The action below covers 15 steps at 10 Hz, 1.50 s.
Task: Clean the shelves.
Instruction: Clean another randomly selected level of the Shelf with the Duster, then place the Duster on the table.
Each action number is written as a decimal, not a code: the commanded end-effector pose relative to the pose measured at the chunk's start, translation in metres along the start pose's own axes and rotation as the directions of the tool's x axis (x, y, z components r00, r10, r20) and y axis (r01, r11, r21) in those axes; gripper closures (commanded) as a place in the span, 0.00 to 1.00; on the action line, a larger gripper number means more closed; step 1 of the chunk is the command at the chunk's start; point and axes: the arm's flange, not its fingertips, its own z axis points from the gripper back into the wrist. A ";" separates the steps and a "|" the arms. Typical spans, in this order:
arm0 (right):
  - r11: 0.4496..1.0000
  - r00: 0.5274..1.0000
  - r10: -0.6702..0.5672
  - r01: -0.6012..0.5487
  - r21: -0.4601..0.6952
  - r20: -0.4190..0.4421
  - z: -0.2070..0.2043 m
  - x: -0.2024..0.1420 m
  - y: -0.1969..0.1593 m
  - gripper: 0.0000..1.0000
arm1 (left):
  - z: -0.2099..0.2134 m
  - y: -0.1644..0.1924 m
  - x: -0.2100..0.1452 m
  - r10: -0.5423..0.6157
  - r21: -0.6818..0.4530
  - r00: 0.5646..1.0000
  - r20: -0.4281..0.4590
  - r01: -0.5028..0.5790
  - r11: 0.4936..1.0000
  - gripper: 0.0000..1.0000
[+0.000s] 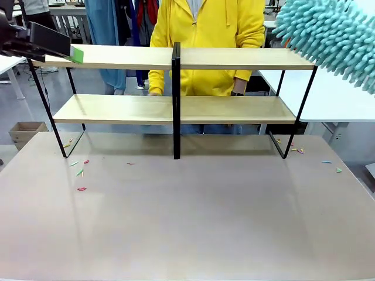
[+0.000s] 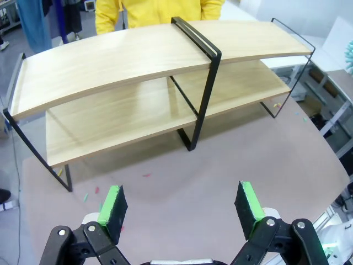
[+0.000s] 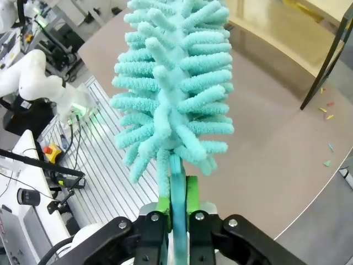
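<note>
Upper right of front frame: teal duster head; right gripper (image 3: 177, 207), out of frame, clamped tight on its handle. Left gripper (image 2: 181, 207) jaws wide, empty. Shelves (image 1: 176, 108) mid-frame, spanning table (image 1: 187, 222).

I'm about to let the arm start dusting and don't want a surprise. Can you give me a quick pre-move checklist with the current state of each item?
1. Duster held: ok, the right gripper is shut on its handle, the fluffy head up.
2. Left gripper free: ok, open and holding nothing, above the table in front of the shelves.
3. Shelf boards bare: ok, nothing stands on either tier.
4. Duster on a board: not ok, its head hangs above the top tier's right end, not touching.
5. Person out of the way: not ok, a hand is right behind the lower tier.
6. Table: not ok, small coloured scraps lie near both ends of the shelves.
</note>
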 end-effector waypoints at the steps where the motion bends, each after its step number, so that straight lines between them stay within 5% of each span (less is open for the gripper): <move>1: 1.000 1.000 0.019 -0.019 0.013 0.006 -0.001 0.001 0.001 0.88 | 0.000 0.001 0.000 0.002 0.003 1.000 0.001 -0.002 1.000 0.00; 15: 1.000 1.000 0.019 -0.019 0.013 0.006 -0.001 0.001 0.001 0.88 | 0.000 0.001 0.000 0.002 0.003 1.000 0.001 -0.002 1.000 0.00</move>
